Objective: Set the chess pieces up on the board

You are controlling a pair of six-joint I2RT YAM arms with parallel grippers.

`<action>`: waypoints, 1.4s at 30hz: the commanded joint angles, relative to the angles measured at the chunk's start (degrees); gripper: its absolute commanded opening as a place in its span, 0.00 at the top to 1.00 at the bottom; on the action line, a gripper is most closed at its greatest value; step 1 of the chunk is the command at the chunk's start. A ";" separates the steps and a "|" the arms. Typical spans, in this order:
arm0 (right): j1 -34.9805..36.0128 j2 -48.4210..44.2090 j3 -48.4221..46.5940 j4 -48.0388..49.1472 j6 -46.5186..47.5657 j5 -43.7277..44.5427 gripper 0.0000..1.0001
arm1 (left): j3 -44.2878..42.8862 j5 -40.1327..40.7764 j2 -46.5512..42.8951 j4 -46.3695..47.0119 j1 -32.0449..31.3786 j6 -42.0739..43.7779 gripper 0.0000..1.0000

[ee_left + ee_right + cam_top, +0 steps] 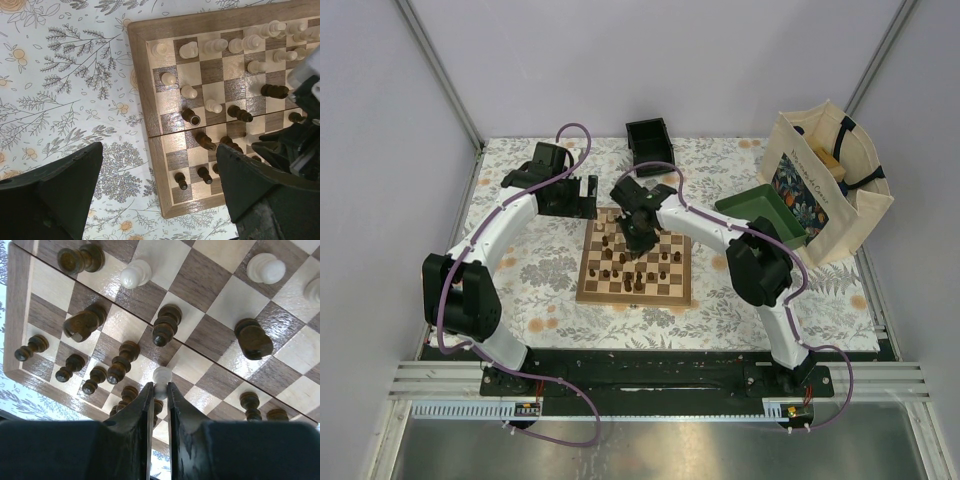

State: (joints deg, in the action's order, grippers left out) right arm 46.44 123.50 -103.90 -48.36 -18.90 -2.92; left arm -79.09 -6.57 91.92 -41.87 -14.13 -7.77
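The board (582, 290) lies mid-table with pale and dark chess pieces scattered on it. My right gripper (638, 240) hangs over the board's far middle. In the right wrist view it (160, 387) is shut on a pale pawn (162, 375), held above the squares among dark pieces (165, 325). My left gripper (582, 198) is open and empty by the board's far left corner. In the left wrist view its fingers (60, 190) straddle the board's edge (150, 90). Pale pieces (189, 49) stand in the upper rows, dark ones (205, 140) lower.
A small black box (650, 140) sits at the far edge. A green tray (765, 210) and a tote bag (830, 180) stand at the right. The right arm (300, 140) shows at the right of the left wrist view. A floral cloth covers the table.
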 commanded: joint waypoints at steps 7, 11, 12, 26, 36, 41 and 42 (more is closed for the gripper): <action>-1.69 -3.63 -12.28 -3.41 2.11 5.56 0.84 | 0.52 3.31 -4.20 1.79 0.33 -0.05 0.01; -2.57 1.20 -20.80 -6.48 2.28 5.64 0.83 | 0.43 3.58 -4.20 1.70 0.24 -0.14 0.01; -2.75 2.52 -22.91 -7.09 2.28 5.90 0.83 | 0.43 3.67 -4.29 1.79 0.33 -0.14 0.01; -3.81 13.60 -32.60 -10.18 1.23 6.26 0.82 | 0.69 4.11 -4.47 1.79 0.24 0.04 0.01; -4.60 17.30 -33.04 -9.83 0.79 7.22 0.82 | 0.60 3.58 -3.94 1.61 0.24 0.12 0.01; -4.86 18.35 -33.21 -9.39 0.53 7.75 0.82 | 0.52 3.58 -3.59 1.61 0.24 0.12 0.01; -4.86 18.35 -33.21 -9.30 0.53 7.75 0.82 | 0.52 3.67 -3.59 1.53 0.24 0.04 0.01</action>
State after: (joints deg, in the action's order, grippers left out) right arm 42.09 141.29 -134.78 -58.30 -17.82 3.36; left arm -78.28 -3.64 90.04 -41.89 -14.13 -7.77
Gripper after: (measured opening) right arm 0.208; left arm 0.988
